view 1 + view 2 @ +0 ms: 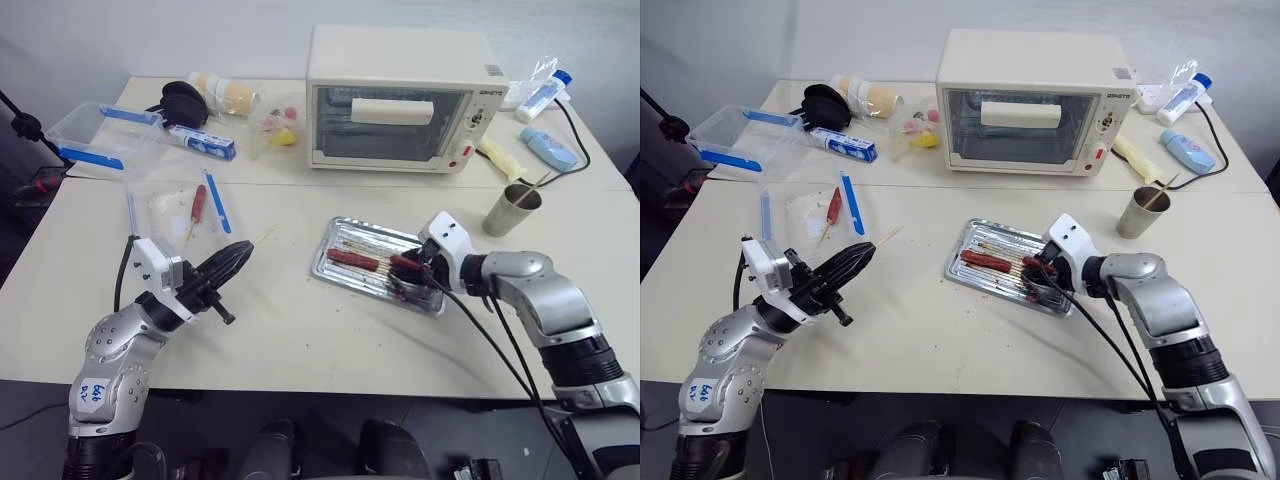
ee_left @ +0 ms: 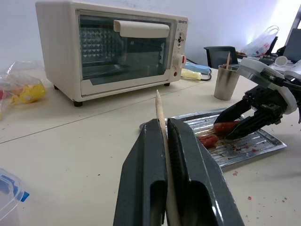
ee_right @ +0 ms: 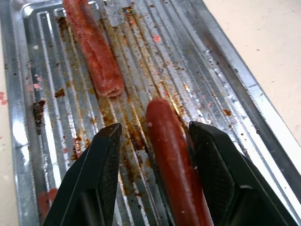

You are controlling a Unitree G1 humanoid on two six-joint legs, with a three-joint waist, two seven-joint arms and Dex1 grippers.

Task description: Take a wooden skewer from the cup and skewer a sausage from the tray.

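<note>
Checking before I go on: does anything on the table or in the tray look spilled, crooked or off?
Only mess: the tray floor is smeared with reddish-brown grease and crumbs, and a few red specks dot the table just outside its rim. The tray also sits at a slant to the table edge. Both sausages lie inside it; the cup stands upright.

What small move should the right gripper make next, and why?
Probably close the right gripper on the sausage: its fingers straddle it in the tray, one with a gap. The left gripper already holds the skewer.
</note>
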